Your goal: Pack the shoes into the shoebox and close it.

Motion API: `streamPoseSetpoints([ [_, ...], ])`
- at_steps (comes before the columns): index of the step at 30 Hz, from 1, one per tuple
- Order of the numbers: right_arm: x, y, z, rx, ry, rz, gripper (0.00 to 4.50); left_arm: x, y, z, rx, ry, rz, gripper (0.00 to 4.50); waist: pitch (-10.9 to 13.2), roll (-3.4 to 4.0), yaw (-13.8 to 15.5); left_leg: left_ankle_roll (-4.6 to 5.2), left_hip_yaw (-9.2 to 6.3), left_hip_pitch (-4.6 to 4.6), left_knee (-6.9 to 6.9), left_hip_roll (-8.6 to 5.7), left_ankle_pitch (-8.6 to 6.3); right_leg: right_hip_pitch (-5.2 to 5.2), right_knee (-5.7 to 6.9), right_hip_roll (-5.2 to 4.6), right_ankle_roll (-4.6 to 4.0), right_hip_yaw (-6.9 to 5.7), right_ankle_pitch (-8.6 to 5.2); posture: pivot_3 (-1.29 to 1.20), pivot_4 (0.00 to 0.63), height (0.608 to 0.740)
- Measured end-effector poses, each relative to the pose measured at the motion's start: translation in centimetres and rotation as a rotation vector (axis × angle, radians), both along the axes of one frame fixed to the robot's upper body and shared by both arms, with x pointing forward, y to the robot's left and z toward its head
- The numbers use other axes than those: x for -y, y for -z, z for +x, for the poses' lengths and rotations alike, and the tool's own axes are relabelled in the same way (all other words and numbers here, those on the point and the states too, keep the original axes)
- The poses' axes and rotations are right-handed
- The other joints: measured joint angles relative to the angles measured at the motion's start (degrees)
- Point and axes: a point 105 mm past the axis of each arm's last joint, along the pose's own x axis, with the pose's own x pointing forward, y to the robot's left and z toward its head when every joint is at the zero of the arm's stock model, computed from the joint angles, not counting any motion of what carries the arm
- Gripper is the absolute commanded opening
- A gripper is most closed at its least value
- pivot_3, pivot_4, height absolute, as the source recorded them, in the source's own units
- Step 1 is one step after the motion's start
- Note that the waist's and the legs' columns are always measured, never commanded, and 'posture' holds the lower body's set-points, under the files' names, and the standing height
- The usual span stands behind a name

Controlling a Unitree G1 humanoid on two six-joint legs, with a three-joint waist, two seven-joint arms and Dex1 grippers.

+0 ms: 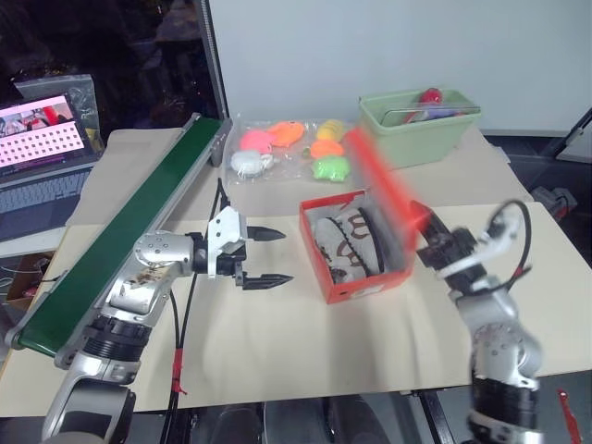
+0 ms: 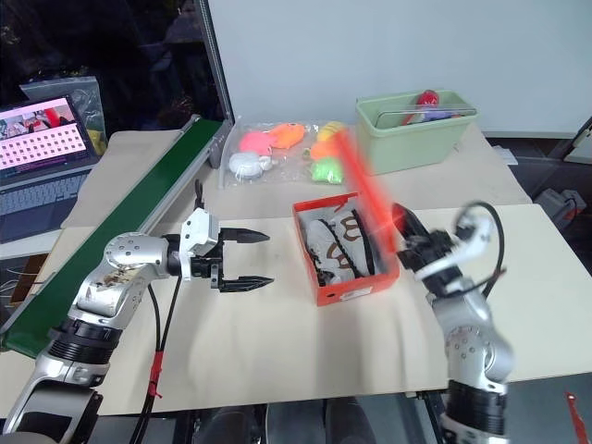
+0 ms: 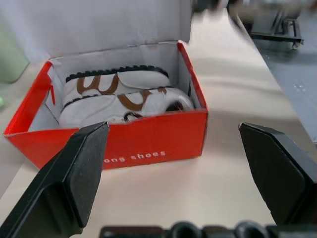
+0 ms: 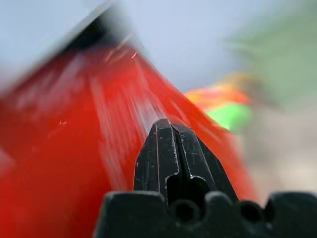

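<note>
The orange-red shoebox (image 1: 356, 282) stands mid-table with both white shoes (image 1: 347, 242) lying inside, brown laces showing. Its hinged lid (image 1: 384, 185) stands raised along the box's right side, leaning over the box. My right gripper (image 1: 421, 242) is shut, its tip at the lid's outer face, which rises red just past the tip (image 4: 166, 124) in the right wrist view. Left of the box, my left gripper (image 1: 287, 255) is open and holds nothing, pointing at the box. The left wrist view shows the shoes (image 3: 124, 96) in the shoebox (image 3: 148, 139) beyond the spread fingers (image 3: 74, 173).
A pale green bin (image 1: 421, 129) stands at the back right. Bagged bright foam toys (image 1: 291, 148) lie behind the box. A green conveyor belt (image 1: 129, 231) runs along the left side, with a laptop (image 1: 42, 139) beyond it.
</note>
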Motion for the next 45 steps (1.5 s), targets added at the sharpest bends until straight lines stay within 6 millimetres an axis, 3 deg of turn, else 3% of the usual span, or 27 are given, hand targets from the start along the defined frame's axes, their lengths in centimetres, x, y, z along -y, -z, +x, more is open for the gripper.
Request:
streamPoseSetpoints([
  [2,-2.8,0.5,-1.9,0.057,-0.14,-0.396,0.02,0.1,0.1,-0.2,-0.003,0.0,0.001,4.5,0.0,0.0,0.49,0.0,-0.02,-0.01,0.0,-0.04,0.0,0.02,-0.06,-0.03,0.06,-0.06,-0.09,0.0,0.15,0.729],
  [3,-3.4,2.0,-3.0,0.074,-0.206,-0.641,0.02,0.0,0.2,-0.2,-0.007,-0.005,0.002,4.5,-0.03,-0.05,0.98,0.0,-0.08,-0.03,0.01,-0.04,0.0,0.07,-0.15,-0.03,0.06,-0.16,-0.11,0.0,0.15,0.729],
  [5,-2.6,6.0,-4.8,0.016,-0.33,-1.014,0.02,-0.1,0.5,-0.4,-0.014,-0.015,0.004,4.5,-0.05,-0.15,1.96,0.0,-0.07,-0.07,0.01,-0.09,0.0,0.07,-0.29,-0.11,0.32,-0.21,-0.27,0.0,0.15,0.729],
  [7,-1.8,8.8,-5.1,-0.062,-0.384,-1.128,0.02,-0.3,0.6,-0.4,-0.021,-0.025,0.004,4.5,-0.04,-0.39,2.21,-0.01,-0.03,-0.15,0.08,-0.1,0.0,0.05,-0.28,-0.13,0.29,-0.18,-0.25,0.0,0.15,0.729],
  [9,-1.8,9.8,-4.8,-0.091,-0.39,-1.124,0.02,-0.2,0.6,-0.4,-0.02,-0.026,0.002,4.5,-0.03,-0.41,2.31,-0.01,-0.01,-0.14,0.15,-0.13,0.0,0.06,-0.21,-0.16,0.11,-0.13,-0.12,0.0,0.15,0.729],
  [13,-3.0,9.9,-1.1,-0.086,-0.252,-1.003,0.02,-0.1,0.5,-0.3,-0.015,-0.033,-0.006,4.5,-0.02,-0.52,1.49,-0.01,-0.01,-0.05,0.22,-0.02,0.0,0.12,-0.14,-0.04,-0.02,-0.11,-0.04,0.0,0.15,0.729],
  [14,-3.5,9.1,0.7,-0.075,-0.176,-0.927,0.02,-0.1,0.5,-0.4,-0.011,-0.034,-0.005,4.5,-0.01,-0.51,1.42,-0.01,-0.01,-0.07,0.24,-0.06,0.01,0.08,-0.07,-0.07,-0.03,-0.08,-0.03,0.0,0.15,0.729],
  [18,-3.2,6.4,3.2,-0.033,-0.051,-0.797,0.02,-0.1,0.5,-0.6,-0.01,-0.037,-0.005,4.5,-0.01,-0.52,1.84,-0.01,-0.04,-0.14,0.27,-0.07,0.0,0.05,-0.04,-0.1,-0.03,-0.13,-0.03,0.0,0.15,0.729],
  [22,-4.9,5.7,2.0,-0.067,-0.17,-0.692,0.02,-0.4,0.7,-0.6,-0.018,-0.057,-0.004,4.5,-0.01,-0.52,2.27,0.08,-0.08,-0.21,0.26,-0.06,-0.06,0.03,-0.11,-0.1,-0.02,-0.19,-0.04,0.0,0.15,0.729],
  [24,-6.3,5.7,-0.1,-0.092,-0.317,-0.657,0.02,-0.3,0.4,-0.6,-0.007,-0.061,-0.007,4.5,-0.01,-0.52,2.4,0.08,-0.09,-0.21,0.26,-0.06,-0.06,0.04,-0.1,-0.1,-0.02,-0.19,-0.04,0.0,0.15,0.729],
  [26,-6.9,5.3,-0.6,-0.098,-0.363,-0.627,0.02,-0.4,0.4,-0.6,-0.009,-0.066,-0.007,4.5,-0.01,-0.52,2.45,0.08,-0.09,-0.13,0.28,-0.06,-0.06,0.1,-0.06,-0.1,-0.03,-0.19,-0.04,0.0,0.15,0.729],
  [29,-7.5,1.9,2.4,-0.047,-0.241,-0.49,0.02,-0.2,0.2,-0.7,-0.005,-0.064,-0.012,4.5,0.0,-0.53,1.6,0.02,-0.04,-0.07,0.34,-0.04,-0.01,0.08,0.03,-0.08,-0.1,-0.14,0.03,0.0,0.15,0.729],
  [31,-6.4,0.4,4.3,-0.012,-0.127,-0.486,0.02,-0.2,0.2,-0.8,-0.002,-0.063,-0.009,4.5,0.0,-0.54,1.6,0.01,-0.08,-0.02,0.34,-0.02,-0.01,0.14,0.05,-0.04,-0.11,-0.18,0.03,0.0,0.15,0.729],
  [33,-5.4,-0.3,7.6,0.003,0.038,-0.468,0.02,-0.2,0.2,-0.8,-0.003,-0.065,-0.012,4.5,0.0,-0.54,1.53,0.01,-0.06,-0.04,0.34,-0.04,-0.01,0.09,0.04,-0.05,-0.12,-0.16,0.04,0.0,0.15,0.729],
  [37,-3.8,1.2,11.4,-0.036,0.225,-0.474,0.02,-0.2,0.2,-0.8,-0.004,-0.068,-0.014,4.5,0.0,-0.54,1.47,0.01,-0.05,-0.11,0.23,-0.03,-0.01,0.0,0.02,-0.07,-0.13,-0.16,0.04,0.0,0.15,0.729],
  [39,-3.6,2.2,12.5,-0.058,0.257,-0.478,0.02,-0.2,0.2,-0.7,-0.003,-0.068,-0.014,4.5,0.0,-0.54,1.45,0.01,-0.04,-0.17,0.1,-0.04,-0.01,-0.07,0.01,-0.09,-0.13,-0.16,0.04,0.0,0.15,0.729],
  [41,-3.5,3.2,13.1,-0.077,0.269,-0.502,0.02,-0.2,0.2,-0.7,-0.004,-0.069,-0.015,4.5,0.0,-0.53,1.42,0.01,-0.05,-0.18,0.02,-0.04,-0.01,-0.07,0.08,-0.1,-0.13,-0.17,0.05,0.0,0.15,0.729],
  [43,-3.3,5.1,13.4,-0.132,0.263,-0.569,0.02,-0.2,0.2,-0.7,-0.004,-0.071,-0.014,4.5,0.0,-0.53,1.47,0.01,-0.05,-0.18,0.01,-0.04,-0.01,-0.06,0.08,-0.11,-0.14,-0.18,0.05,0.0,0.15,0.729],
  [44,-3.3,7.1,13.2,-0.203,0.223,-0.634,0.02,-0.2,0.2,-0.7,-0.004,-0.071,-0.014,4.5,0.0,-0.53,1.45,0.01,-0.05,-0.14,0.01,-0.04,-0.01,0.0,0.05,-0.1,-0.14,-0.19,0.05,0.0,0.15,0.729],
  [45,-3.4,7.4,13.1,-0.211,0.216,-0.643,0.02,-0.3,0.2,-0.7,-0.004,-0.072,-0.013,4.5,-0.01,-0.52,1.42,0.01,-0.04,-0.13,0.01,-0.05,-0.01,-0.01,0.04,-0.12,-0.13,-0.18,0.04,0.0,0.15,0.729],
])
